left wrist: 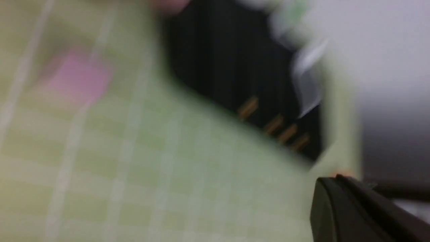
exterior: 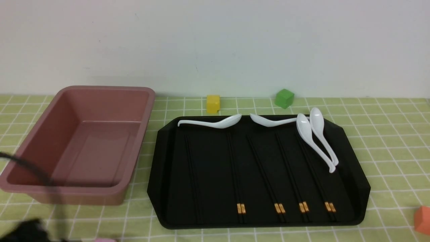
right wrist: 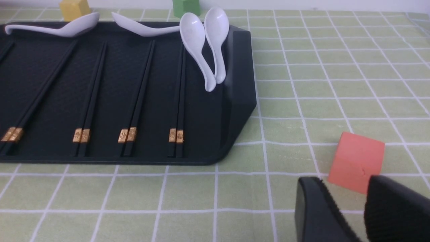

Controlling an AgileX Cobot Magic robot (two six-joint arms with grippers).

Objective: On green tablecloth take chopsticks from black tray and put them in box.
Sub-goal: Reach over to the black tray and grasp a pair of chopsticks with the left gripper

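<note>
Chopsticks [exterior: 193, 178] inside black tray [exterior: 157, 183], box [exterior: 84, 199] empty; left tool [left wrist: 339, 205] closed tight, right tool [right wrist: 342, 198] spread and empty

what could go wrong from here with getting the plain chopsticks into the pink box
1. The plain chopsticks are thin and black on the black tray, so a grasp may slip or miss them.
2. A gold-banded pair lies nearest them on the same tray and could be taken by mistake.
3. The left fingers are shut and the left wrist view is blurred, so aiming from it looks unreliable.
</note>
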